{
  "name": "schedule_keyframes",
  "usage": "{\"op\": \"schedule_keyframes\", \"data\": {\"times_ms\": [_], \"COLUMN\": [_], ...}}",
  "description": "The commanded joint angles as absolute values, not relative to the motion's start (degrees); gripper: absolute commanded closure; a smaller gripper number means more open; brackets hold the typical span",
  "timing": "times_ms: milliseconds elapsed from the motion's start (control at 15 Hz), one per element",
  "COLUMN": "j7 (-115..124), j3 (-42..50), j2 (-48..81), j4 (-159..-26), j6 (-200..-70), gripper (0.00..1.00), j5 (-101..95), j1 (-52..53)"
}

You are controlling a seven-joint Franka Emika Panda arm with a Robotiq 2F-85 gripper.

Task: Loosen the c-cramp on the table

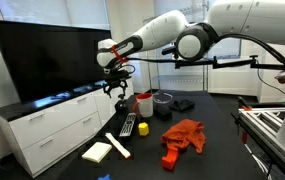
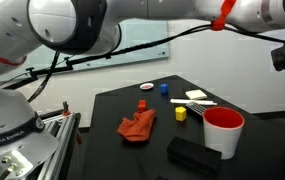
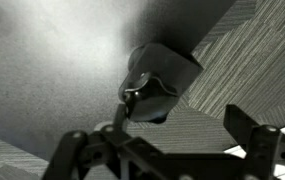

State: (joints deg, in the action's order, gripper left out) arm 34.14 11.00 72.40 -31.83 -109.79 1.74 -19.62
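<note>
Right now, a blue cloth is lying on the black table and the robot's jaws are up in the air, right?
Not quite. The cloth is orange, not blue, as both exterior views show. It does lie on the black table, and the jaws are up in the air.

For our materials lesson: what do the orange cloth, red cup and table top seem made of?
Orange cloth: soft matte fabric, shown by crumpled folds. Red cup: likely plastic, with a smooth thin rim and pale inside. Table: matte black top, some glare; material unclear.
</note>
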Motion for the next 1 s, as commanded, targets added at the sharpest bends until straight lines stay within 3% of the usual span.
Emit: {"op": "schedule_keyframes", "data": {"times_ms": [0,933], "j7": [33.2,33.6], "j3": [11.0,11.6], "j2": [73.1,72.8], "j4": [-31.2,-32.1], "j6": [-113.0,-111.8], "gripper": [0.00,0.00], "j5": [1.5,1.2], "j1": [-19.6,-19.3]}}
